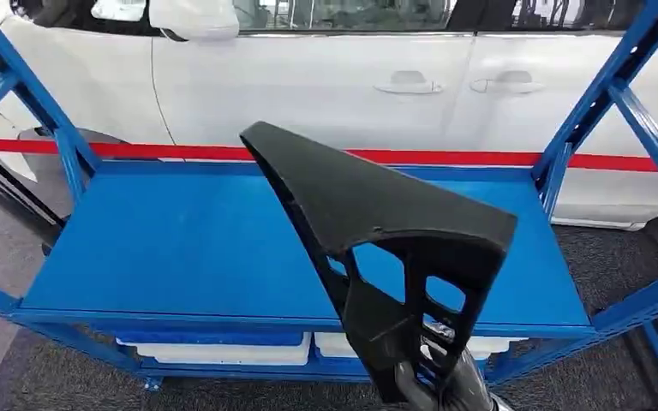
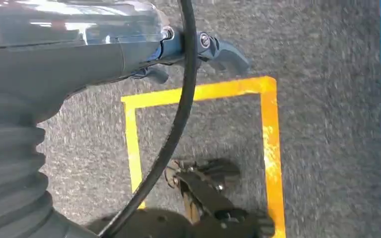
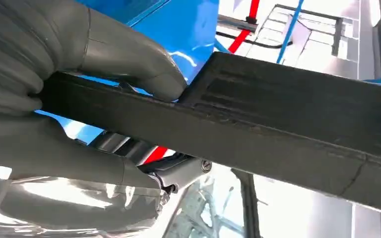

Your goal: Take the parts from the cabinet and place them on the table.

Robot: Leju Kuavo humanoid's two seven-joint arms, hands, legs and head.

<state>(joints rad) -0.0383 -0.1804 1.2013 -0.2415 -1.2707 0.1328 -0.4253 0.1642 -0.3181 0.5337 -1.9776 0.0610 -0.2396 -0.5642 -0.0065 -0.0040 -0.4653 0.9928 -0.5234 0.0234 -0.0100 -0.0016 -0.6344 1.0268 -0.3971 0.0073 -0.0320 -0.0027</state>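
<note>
Held low in the right hand (image 1: 445,390), a black part (image 1: 377,231) rose with its long axis slanting up and away over the blue shelf's (image 1: 180,248) front edge; thumb and fingers clamped its narrow foot. White bins (image 1: 223,351) sat below, contents hidden. The left hand (image 2: 198,49) was spread.

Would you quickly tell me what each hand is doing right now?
Left hand: holds nothing; open.
Right hand: holding the black part.
</note>
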